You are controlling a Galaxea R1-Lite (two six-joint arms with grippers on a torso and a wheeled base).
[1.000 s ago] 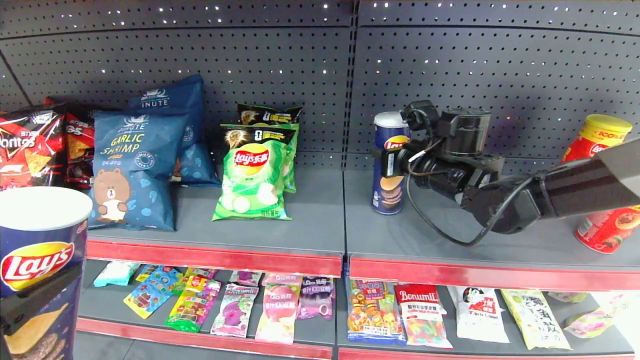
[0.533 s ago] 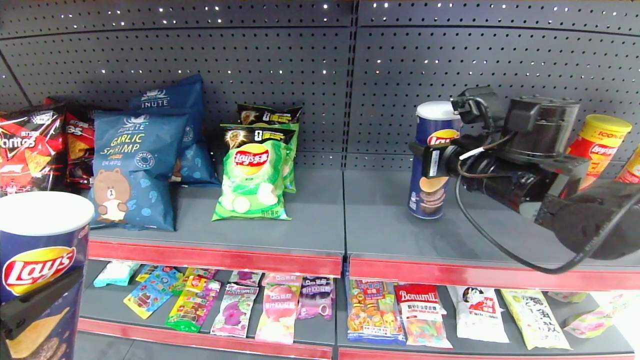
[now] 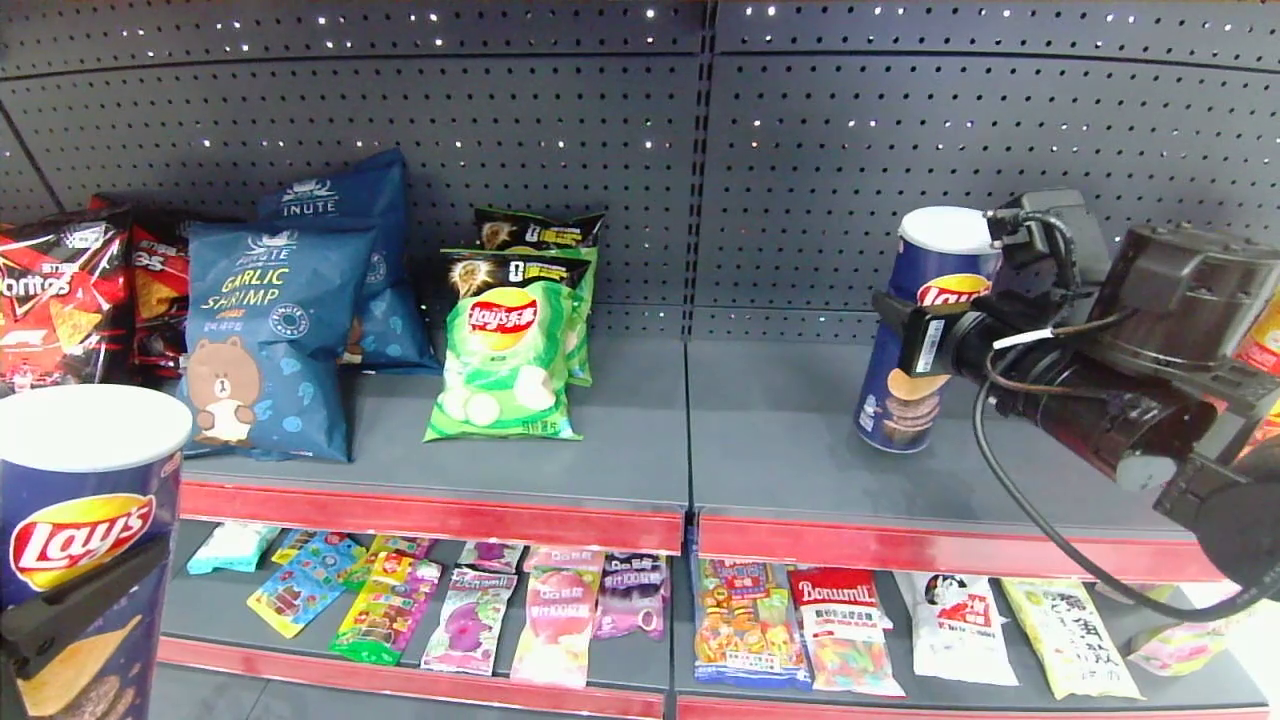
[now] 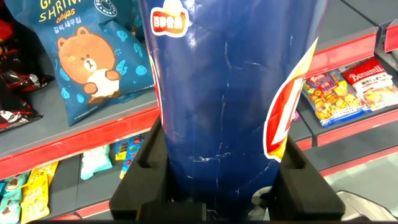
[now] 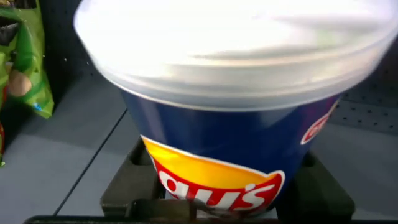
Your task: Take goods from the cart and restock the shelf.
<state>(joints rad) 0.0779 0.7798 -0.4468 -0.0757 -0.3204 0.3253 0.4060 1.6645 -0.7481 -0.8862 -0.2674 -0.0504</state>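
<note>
A tall blue chips can [image 3: 903, 405] with a white lid stands slightly tilted over the right half of the upper grey shelf [image 3: 770, 450]. My right gripper [image 3: 917, 338] is shut on its middle. I cannot tell whether its base touches the shelf. The right wrist view has this can [image 5: 230, 143] close up between the black fingers [image 5: 132, 169]. A second blue chips can [image 3: 85, 500] is held at the lower left, in front of the shelf, with my left gripper [image 3: 70, 610] shut on it. In the left wrist view that can [image 4: 230, 93] sits between both fingers [image 4: 147, 155].
Blue shrimp chip bags [image 3: 270, 330], green chip bags [image 3: 510, 350] and red chip bags [image 3: 60, 290] stand on the left half of the upper shelf. A red can [image 3: 1262, 345] peeks from behind my right arm. Candy packs [image 3: 560, 610] lie on the lower shelf.
My right gripper has carried its blue can to the right along the upper shelf, away from the middle divider and nearer the red cans. The left gripper and its can barely moved.
</note>
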